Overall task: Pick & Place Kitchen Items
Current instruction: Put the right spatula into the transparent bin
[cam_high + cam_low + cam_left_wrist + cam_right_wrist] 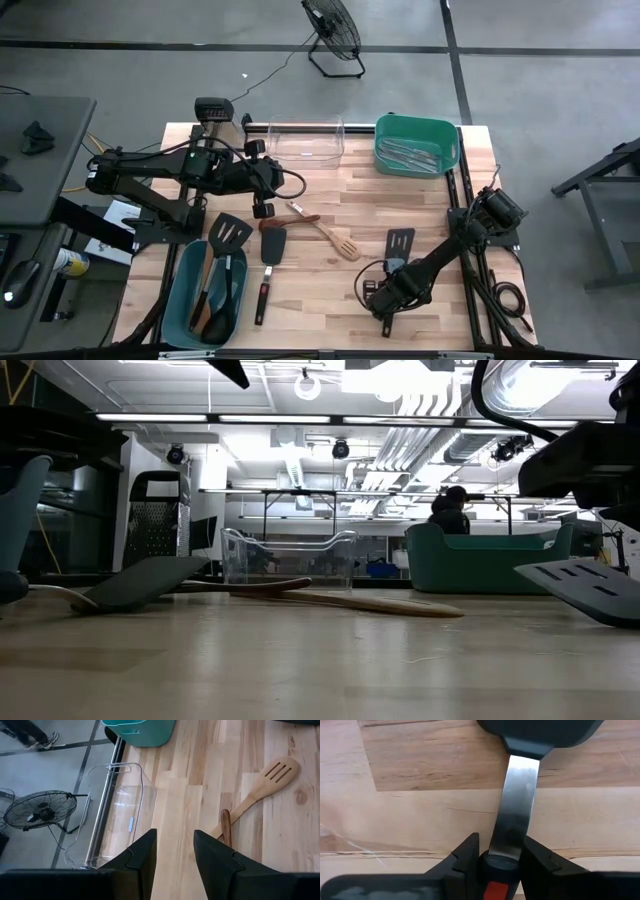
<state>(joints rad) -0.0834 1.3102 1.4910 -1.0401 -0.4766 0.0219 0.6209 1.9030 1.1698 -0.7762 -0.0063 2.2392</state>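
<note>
- Lifting the slotted turner (400, 243) is judged the step in hand; doing it well calls for a level, straight rise so the blade clears the table (400, 190) before any swing toward a tub.
- The right gripper (501, 857) sits low at the table's near right, its fingers (466, 854) pinching the turner where the silvery neck meets the black, red-trimmed handle.
- The jaws stand only a neck's width apart, pressed on both sides of the handle's end; the grip is close to the blade, so the long handle behind may tip the tool if the hold is loose.
- In the low view the turner's blade (580, 588) shows at the right, just above the wood or barely resting on it; which cannot be told.
- The left gripper (175, 855) hovers over the far left part of the table, near the clear bin (305, 140), its fingers spread and holding nothing.
- A wooden slotted spatula (338, 242) and a wooden spoon (300, 219) lie touching at mid-table; a black turner (272, 262) lies just left of them.
- The teal tub (205, 296) at near left already holds several utensils; the green tub (415, 145) at far right holds silvery pieces.
- A likely risk is the blade catching the right arm's cable (372, 272) nearby.
</note>
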